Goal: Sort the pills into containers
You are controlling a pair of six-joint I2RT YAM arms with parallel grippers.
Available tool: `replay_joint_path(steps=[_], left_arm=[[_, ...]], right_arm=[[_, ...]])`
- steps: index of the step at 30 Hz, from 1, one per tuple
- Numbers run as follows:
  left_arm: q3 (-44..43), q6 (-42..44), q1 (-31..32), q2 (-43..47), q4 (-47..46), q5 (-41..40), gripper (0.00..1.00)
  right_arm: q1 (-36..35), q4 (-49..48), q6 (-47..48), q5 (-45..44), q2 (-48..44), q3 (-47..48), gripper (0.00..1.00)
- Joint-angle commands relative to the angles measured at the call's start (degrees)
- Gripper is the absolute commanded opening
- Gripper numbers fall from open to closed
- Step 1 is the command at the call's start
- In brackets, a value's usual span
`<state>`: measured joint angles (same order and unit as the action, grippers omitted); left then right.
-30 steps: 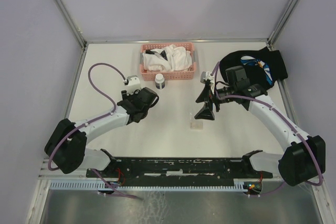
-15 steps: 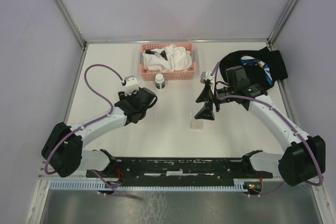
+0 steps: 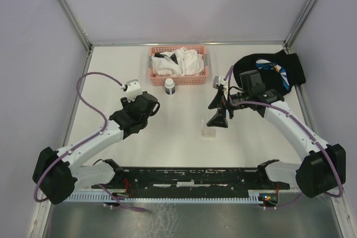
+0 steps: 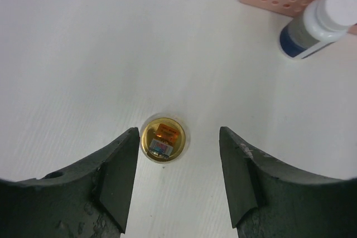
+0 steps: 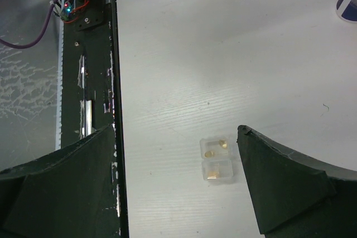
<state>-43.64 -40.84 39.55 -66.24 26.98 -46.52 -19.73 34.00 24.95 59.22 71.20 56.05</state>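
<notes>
Left hand open, empty, jaws framing jar. Risk: off-centre move clips open-topped jar, tips it, scatters pills beside jar on desk.

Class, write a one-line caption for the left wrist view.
Left gripper open above a small round jar of amber pills; white-capped bottle beyond.

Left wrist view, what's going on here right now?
The left tool hangs open over a small round jar with orange contents, which stands on the table untouched between its jaws. The right tool hangs wide open above the clear box, which holds a few yellow pills. Neither grips anything.
</notes>
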Motion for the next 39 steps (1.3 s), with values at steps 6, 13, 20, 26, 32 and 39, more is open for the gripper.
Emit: replay_joint_path(steps=[6, 13, 20, 26, 32, 39], left_arm=[[5.4, 9.7, -0.3, 17.4, -15.0, 27.2, 0.69], [12.7, 7.9, -0.3, 21.4, -33.1, 46.3, 0.72], [14.6, 8.4, -0.3, 11.7, -45.8, 57.5, 0.74], [14.3, 9.1, -0.3, 4.5, -51.4, 60.4, 0.74], [12.6, 11.0, -0.3, -3.3, -55.6, 65.1, 0.75], [10.6, 17.8, -0.3, -8.5, -56.7, 69.2, 0.75]], right_arm=[[0.4, -2.4, -0.2, -1.0, 0.0, 1.5, 0.99], [1.1, -8.9, -6.8, -6.4, 0.5, -0.8, 0.99], [1.4, 8.8, 29.2, -5.0, 0.8, -2.5, 0.99], [1.4, 11.7, 35.7, -10.4, 4.8, -2.7, 0.99], [1.7, 15.4, 25.9, -10.8, 13.2, 2.9, 0.97], [3.7, 15.3, 12.4, -11.0, 20.6, 6.4, 0.89]])
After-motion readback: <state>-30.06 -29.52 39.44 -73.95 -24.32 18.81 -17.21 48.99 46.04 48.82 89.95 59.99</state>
